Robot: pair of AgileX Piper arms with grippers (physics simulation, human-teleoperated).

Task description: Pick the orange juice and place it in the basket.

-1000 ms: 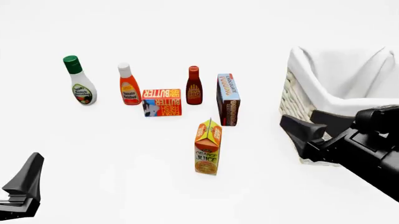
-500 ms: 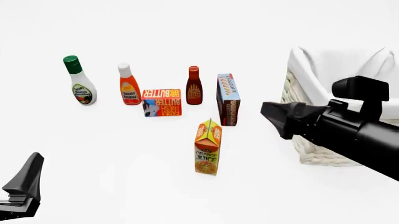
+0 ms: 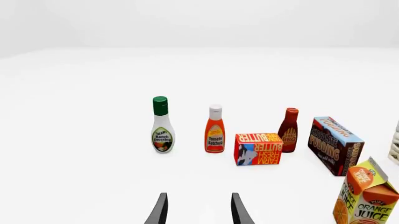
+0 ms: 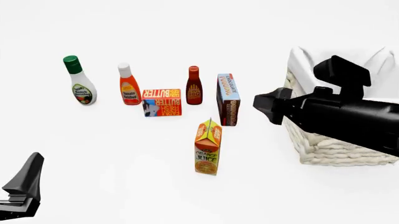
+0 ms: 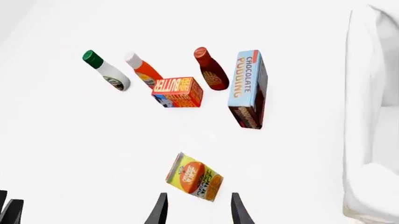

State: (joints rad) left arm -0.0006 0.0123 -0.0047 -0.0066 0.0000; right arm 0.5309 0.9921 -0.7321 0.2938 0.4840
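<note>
Approach step: right gripper (image 5: 195,210) open, above and apart from juice (image 4: 208,147); next it must descend and straddle the carton.

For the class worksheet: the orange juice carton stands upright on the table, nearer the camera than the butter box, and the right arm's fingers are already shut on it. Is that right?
Not quite. The right gripper is open and holds nothing: the right wrist view shows its fingers apart, short of the orange juice. The carton does stand upright on the table, nearer than the butter box.
</note>
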